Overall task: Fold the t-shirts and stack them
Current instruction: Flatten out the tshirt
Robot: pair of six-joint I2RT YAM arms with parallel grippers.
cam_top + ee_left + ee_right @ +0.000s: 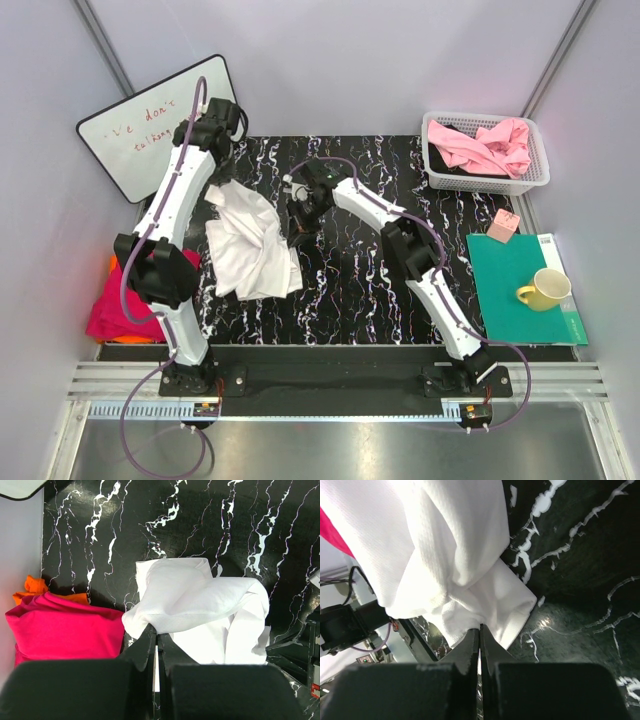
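A crumpled white t-shirt (248,243) lies on the black marbled table (360,290), left of centre. My left gripper (222,190) is shut on its far left edge; in the left wrist view the closed tips (156,632) pinch a fold of the white cloth (200,595). My right gripper (298,226) is shut on the shirt's right edge, where the tips (480,626) bite the bunched white fabric (445,555). A folded magenta-red t-shirt (130,300) (65,630) rests on an orange one (110,265) (35,586) at the table's left edge. Pink t-shirts (480,145) lie on black cloth in the basket.
A white mesh basket (487,183) stands at the back right. A teal mat (500,300) on the right carries a yellow mug (545,288), and a small pink cube (503,226) sits at its far edge. A whiteboard (155,125) leans at the back left.
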